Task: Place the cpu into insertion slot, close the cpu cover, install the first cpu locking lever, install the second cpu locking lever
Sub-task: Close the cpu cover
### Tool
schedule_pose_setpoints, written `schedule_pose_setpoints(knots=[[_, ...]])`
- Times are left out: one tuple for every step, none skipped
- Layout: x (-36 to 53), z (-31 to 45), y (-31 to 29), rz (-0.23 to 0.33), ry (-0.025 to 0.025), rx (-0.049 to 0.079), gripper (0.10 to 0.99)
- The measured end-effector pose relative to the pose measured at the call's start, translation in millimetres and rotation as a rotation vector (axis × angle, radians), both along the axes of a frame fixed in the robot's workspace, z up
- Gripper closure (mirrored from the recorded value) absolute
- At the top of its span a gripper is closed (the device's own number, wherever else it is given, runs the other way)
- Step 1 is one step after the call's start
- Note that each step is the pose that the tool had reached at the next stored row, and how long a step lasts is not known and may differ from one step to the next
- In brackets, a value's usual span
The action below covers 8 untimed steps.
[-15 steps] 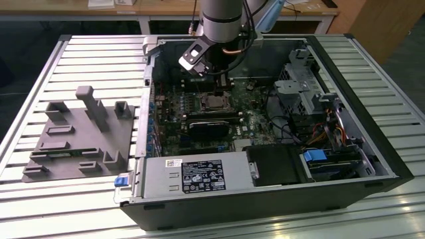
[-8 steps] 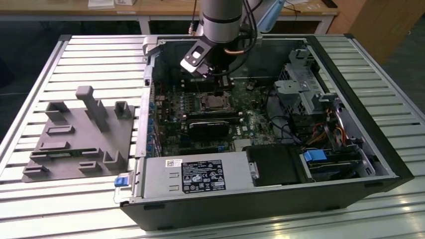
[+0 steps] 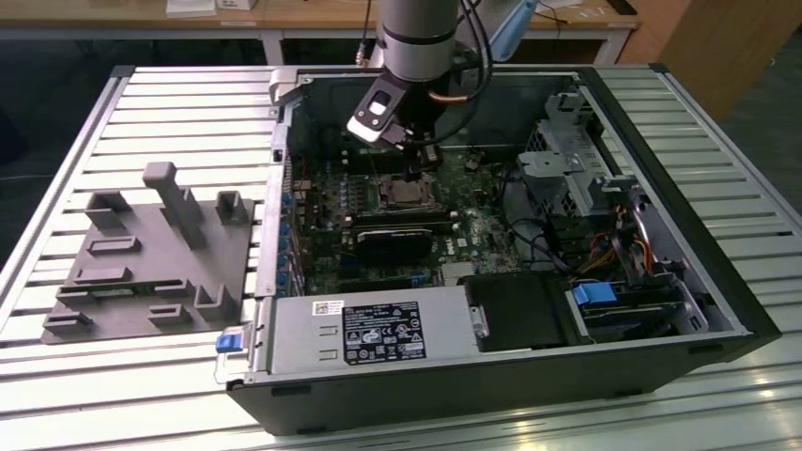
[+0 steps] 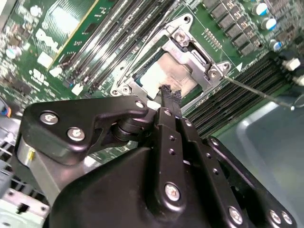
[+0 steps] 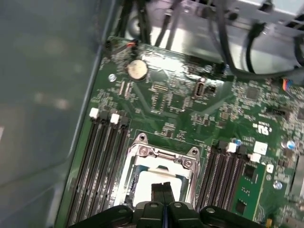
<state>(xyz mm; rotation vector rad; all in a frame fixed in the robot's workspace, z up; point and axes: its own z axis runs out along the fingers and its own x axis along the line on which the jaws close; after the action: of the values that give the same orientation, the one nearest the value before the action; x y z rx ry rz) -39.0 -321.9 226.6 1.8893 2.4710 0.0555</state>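
In both wrist views the cpu (image 4: 154, 76) (image 5: 141, 184) lies in the insertion slot (image 3: 404, 193), its pale silver top showing through the window of the cpu cover (image 4: 190, 59) (image 5: 161, 154). The cover lies flat over it. My gripper (image 4: 169, 93) (image 5: 162, 186) (image 3: 420, 155) is shut with nothing between its fingers, and the tips hang just over the cpu's top near the window's edge. A thin wire locking lever (image 4: 256, 91) sticks out sideways from one corner of the socket, over the memory slots.
Long black memory slots (image 5: 102, 156) (image 5: 225, 171) flank the socket. A black heatsink-like block (image 3: 394, 237) sits beside it, with a power supply (image 3: 363, 329) and a drive cage (image 3: 577, 164) inside the case. A grey fixture (image 3: 150, 254) stands on the slatted table at the exterior view's left.
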Motion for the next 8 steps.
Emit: schedule_pose_setpoints(knots=[[0.0,0.0,0.0,0.018,0.0,0.0,0.984],[0.0,-0.1,0.0,0.038,0.0,0.0,0.984],[0.0,-0.1,0.0,0.055,0.0,0.0,0.984],[0.0,-0.1,0.0,0.073,0.0,0.0,0.984],[0.0,-0.1,0.0,0.09,0.0,0.0,0.984],[0.0,-0.2,0.0,0.108,0.0,0.0,0.984],[0.0,-0.2,0.0,0.126,0.0,0.0,0.984],[0.0,-0.2,0.0,0.145,0.0,0.0,0.984]])
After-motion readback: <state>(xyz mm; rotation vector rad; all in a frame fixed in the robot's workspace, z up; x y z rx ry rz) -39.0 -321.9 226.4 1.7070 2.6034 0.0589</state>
